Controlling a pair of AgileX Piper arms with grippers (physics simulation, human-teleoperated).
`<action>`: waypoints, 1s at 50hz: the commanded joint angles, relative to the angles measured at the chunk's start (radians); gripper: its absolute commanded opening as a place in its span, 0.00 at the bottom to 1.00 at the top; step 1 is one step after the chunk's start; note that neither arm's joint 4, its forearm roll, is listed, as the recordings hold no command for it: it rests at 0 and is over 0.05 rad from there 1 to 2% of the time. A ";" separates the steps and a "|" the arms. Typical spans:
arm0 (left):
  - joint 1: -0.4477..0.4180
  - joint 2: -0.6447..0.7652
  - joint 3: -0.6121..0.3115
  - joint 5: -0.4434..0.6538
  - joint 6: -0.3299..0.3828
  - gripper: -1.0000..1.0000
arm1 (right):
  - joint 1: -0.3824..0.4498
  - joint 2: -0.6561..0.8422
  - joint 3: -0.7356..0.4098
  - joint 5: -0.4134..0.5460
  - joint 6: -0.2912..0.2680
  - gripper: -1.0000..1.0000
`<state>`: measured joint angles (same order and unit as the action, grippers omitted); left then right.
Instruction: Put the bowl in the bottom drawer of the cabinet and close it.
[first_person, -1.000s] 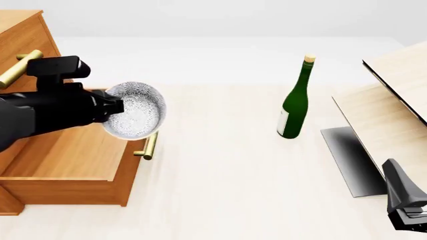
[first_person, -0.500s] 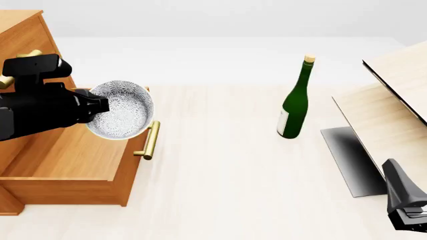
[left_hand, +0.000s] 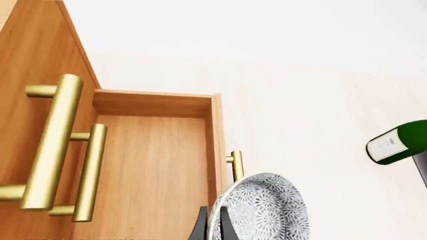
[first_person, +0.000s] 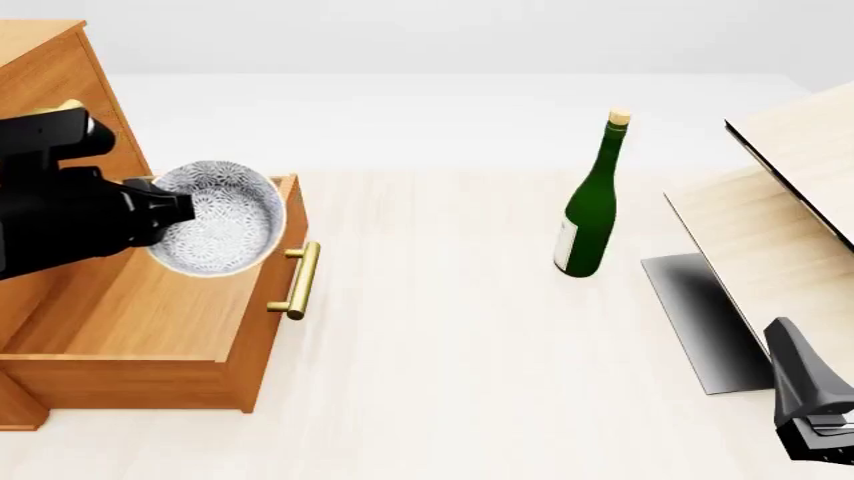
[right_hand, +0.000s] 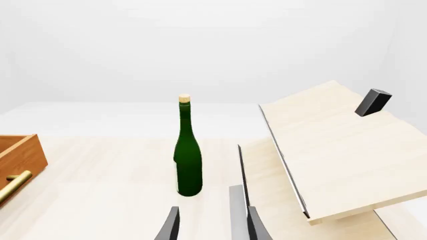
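Setting: pale wood-grain table (first_person: 454, 380) under a plain white backdrop, with the orange-brown cabinet (first_person: 54, 70) at the left edge of the front view.
Bottom drawer: the bottom drawer (first_person: 134, 310) stands pulled out toward the table's middle, its box open to above and its brass bar handle (first_person: 302, 280) on the front panel.
Bowl: the bowl (first_person: 214, 220) is held in the air, tipped on its side so the mouth faces the front camera; it hangs over the far front corner of the drawer box, just inside the front panel.
Left gripper: the left gripper (left_hand: 212, 227) pinches the bowl's rim, one thin finger on each side of the wall, as the left wrist view shows.
Key relation: the drawer's open floor lies directly below and toward the cabinet from the bowl, so the coming move looks like a lowering with a little more travel inward; the bowl's tilt probably wants levelling first.
Right gripper: the right gripper (right_hand: 207, 222) sits low at the near right, well apart from the cabinet, its fingers parted and holding nothing.
Nearer arm: the left, by far.
Other things: a green bottle (first_person: 590, 205) stands upright mid-table; pale wooden boards (first_person: 774, 220) lean at the right.
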<state>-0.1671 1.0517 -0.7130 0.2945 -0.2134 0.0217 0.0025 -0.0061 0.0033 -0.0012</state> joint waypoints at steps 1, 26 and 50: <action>0.052 0.021 0.027 -0.027 -0.005 0.00 | 0.000 0.000 0.000 0.000 0.000 1.00; 0.114 0.042 0.054 -0.053 0.002 0.00 | 0.000 0.000 0.000 0.000 0.000 1.00; 0.154 0.025 0.092 -0.055 -0.005 0.00 | 0.000 0.000 0.000 0.000 0.000 1.00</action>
<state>-0.0525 1.0648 -0.6636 0.2659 -0.2176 0.0217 0.0025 -0.0061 0.0033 -0.0012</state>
